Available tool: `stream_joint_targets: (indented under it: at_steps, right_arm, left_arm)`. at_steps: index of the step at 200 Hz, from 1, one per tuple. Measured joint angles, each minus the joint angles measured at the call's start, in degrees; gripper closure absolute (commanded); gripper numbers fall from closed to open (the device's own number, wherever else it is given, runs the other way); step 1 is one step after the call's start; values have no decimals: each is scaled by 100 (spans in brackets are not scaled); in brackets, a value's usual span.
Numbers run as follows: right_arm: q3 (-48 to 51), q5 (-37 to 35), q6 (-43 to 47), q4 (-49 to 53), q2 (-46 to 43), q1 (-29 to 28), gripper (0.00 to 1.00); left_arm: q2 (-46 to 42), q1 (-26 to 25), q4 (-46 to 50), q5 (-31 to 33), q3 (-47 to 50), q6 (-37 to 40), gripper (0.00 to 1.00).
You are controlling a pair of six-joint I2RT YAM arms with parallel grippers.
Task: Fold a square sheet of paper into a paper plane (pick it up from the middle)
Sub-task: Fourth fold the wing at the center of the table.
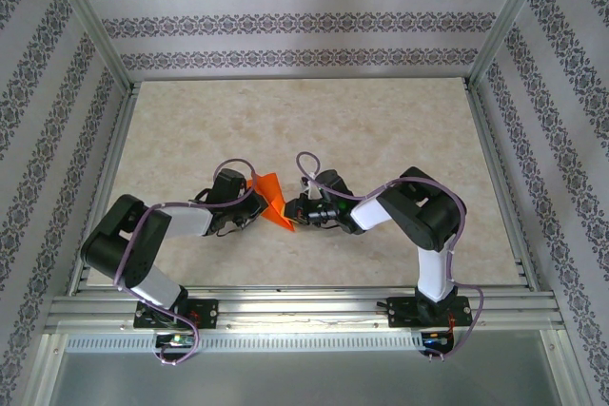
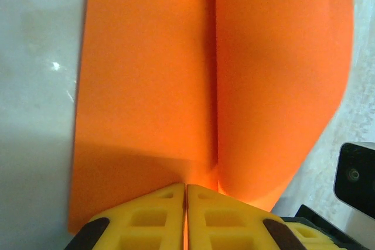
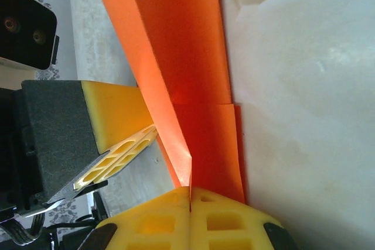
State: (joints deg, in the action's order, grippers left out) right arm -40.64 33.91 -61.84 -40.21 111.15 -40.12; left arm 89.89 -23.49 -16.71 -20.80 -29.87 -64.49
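The square sheet of paper is bright orange and only partly folded, with a raised flap, lying mid-table between my two grippers. My left gripper reaches in from the left and is slightly open at the paper's edge. In the left wrist view a thin orange strip shows between its yellow fingertips, and the folded paper spreads ahead. My right gripper comes from the right, and its jaws are shut on the raised crease of the paper. The left gripper's yellow fingers stand close beside that crease.
The beige marbled tabletop stretches behind and to both sides of the arms. Aluminium frame rails run along the near edge, and patterned walls close in the back and sides. The right wrist's black housing sits near the paper.
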Motion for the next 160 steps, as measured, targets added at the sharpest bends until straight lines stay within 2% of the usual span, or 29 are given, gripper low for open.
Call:
stream_joint_targets:
  at_steps: [121,160]
  right_arm:
    - [11,90,-105,-4,17,63,100]
    - [11,133,-107,-15,24,90,100]
  left_arm:
    - [-98,0,-153,-74,-39,179,87]
    - [-319,0,-431,-306,-98,315,98]
